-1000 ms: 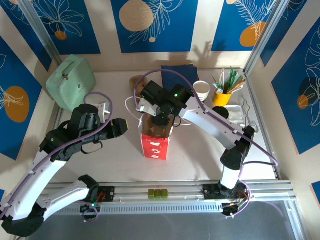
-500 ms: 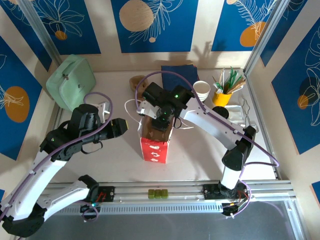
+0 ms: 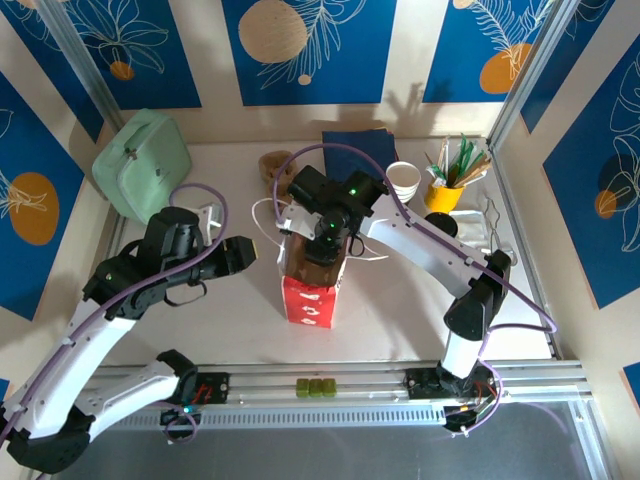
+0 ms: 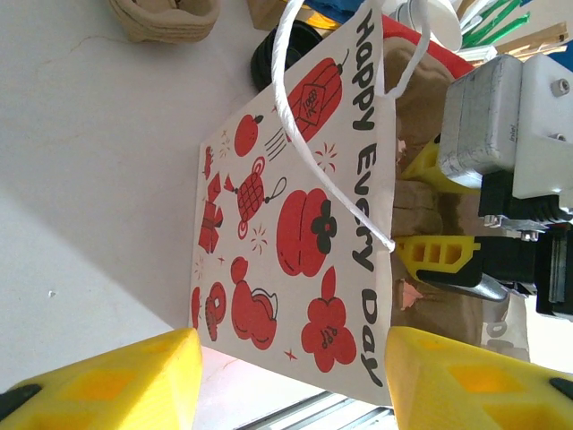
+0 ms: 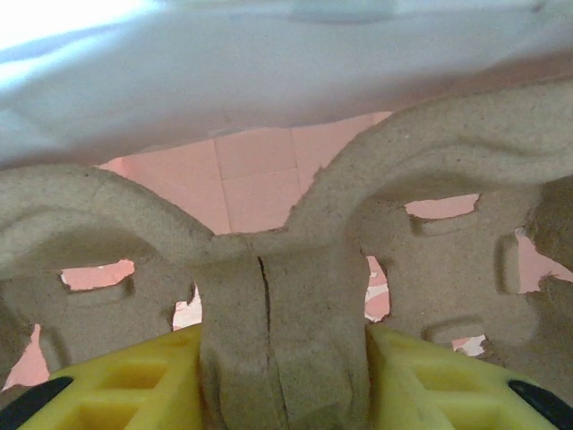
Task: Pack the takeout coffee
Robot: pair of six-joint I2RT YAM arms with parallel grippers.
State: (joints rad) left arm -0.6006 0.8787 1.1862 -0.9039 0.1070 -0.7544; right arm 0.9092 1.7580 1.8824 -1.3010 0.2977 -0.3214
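White table (image 3: 400, 300); bag (image 3: 310, 300) half-hides pulp carrier (image 5: 269, 296), right jaws clamp it; left jaws apart, empty.

Top external: fixed high behind the arm bases, tilted down over the whole table (image 3: 400, 300); distant.

Left wrist: well up over the table's left half, facing sideways, close to the printed face of the paper bag (image 4: 295, 224); frame rolled, left gripper (image 4: 286, 381) at the bottom edge.

Right wrist: at the bag's mouth, almost against the pulp carrier (image 5: 269, 269).

Overlap: top and left wrist share the bag and the right gripper (image 4: 430, 210); both wrists share the carrier.
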